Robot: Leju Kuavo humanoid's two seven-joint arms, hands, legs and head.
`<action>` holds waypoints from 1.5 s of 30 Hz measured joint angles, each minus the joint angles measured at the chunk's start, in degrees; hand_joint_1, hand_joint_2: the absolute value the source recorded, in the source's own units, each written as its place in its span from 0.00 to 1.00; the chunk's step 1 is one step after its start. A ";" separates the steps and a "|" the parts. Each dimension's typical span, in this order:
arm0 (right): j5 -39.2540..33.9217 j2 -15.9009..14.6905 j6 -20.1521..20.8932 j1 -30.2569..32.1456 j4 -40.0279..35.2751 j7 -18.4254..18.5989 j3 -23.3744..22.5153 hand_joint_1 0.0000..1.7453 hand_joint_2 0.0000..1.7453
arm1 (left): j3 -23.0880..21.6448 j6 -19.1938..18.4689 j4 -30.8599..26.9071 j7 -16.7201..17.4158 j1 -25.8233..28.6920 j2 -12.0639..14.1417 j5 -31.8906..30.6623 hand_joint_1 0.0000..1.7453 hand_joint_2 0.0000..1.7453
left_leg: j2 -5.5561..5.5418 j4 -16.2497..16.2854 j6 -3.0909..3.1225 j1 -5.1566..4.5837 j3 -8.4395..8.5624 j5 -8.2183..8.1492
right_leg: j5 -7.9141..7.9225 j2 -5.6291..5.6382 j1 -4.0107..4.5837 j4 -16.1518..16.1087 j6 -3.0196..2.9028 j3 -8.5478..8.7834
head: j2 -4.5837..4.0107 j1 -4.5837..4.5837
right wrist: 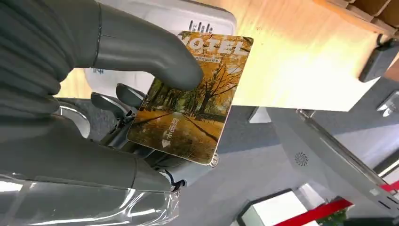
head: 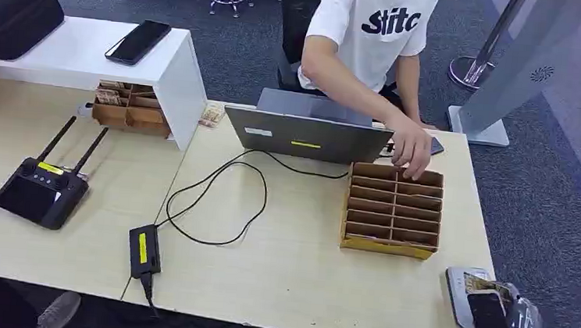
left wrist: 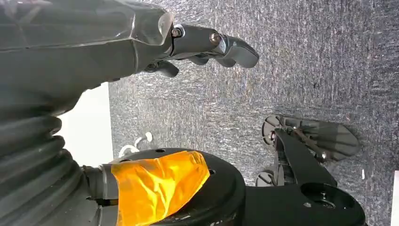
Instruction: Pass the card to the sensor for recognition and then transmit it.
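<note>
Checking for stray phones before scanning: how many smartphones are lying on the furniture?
1 in view: one black phone on the white shelf. Others may be hidden.

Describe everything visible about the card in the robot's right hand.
The card is a glossy rectangular hotel key card printed with an autumn tree-lined avenue in orange and gold, with "HOTEL" lettering at one end and small white characters near the other. The right hand pinches it, thumb on its face, dark fingers behind. It hovers over the white sensor at the table's corner.
</note>
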 joint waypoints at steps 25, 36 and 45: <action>0.66 0.00 -0.79 -0.75 4.24 -0.04 -0.81 1.00 1.00 | 0.00 -0.07 0.24 0.11 0.00 0.02 0.00 0.00 1.00 | 0.00 0.00 0.00 0.01 0.03 0.00 | 0.00 0.00 0.00 0.00 0.00 0.02 | 0.00 -0.02; -0.35 1.09 0.44 0.28 0.35 -1.31 0.16 1.00 1.00 | 0.00 0.04 0.44 0.15 0.00 0.02 0.00 0.00 1.00 | 0.00 0.00 0.00 0.00 0.02 0.00 | 0.00 0.01 0.00 0.00 0.00 0.01 | 0.00 -0.02; 1.85 3.45 -1.46 4.51 -14.47 -1.45 7.73 0.98 1.00 | 0.02 0.24 0.44 0.07 0.01 0.02 0.00 0.00 1.00 | 0.00 0.00 0.00 0.00 0.00 0.00 | 0.00 0.00 0.00 0.00 0.00 0.00 | 0.00 -0.02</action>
